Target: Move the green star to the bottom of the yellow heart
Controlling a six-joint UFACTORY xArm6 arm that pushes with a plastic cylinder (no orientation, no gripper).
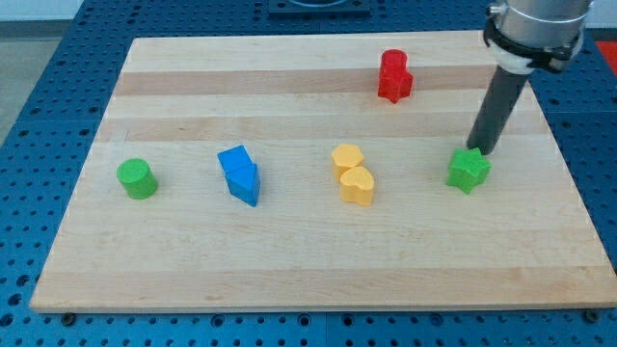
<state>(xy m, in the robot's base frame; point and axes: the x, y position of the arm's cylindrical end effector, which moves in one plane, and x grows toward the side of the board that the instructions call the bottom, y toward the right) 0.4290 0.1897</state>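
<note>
1. Tip (477, 151), a bare rod with no jaws, touched the green star (469, 170) just below it.
2. Yellow heart (358, 186) sat far leftward; pushing well meant steering the star left, then beneath it.

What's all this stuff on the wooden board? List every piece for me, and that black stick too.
wooden board: 1, pale wood, on a blue perforated table
green star: 1, green, the view's right
yellow heart: 1, yellow, centre
yellow block: 1, yellow, touching the heart's upper side
blue blocks: 2, blue, pressed together, left of centre
green cylinder: 1, green, far left
red blocks: 2, red, touching, near the top
my tip: 1, dark rod's end, at the star's upper edge
</note>
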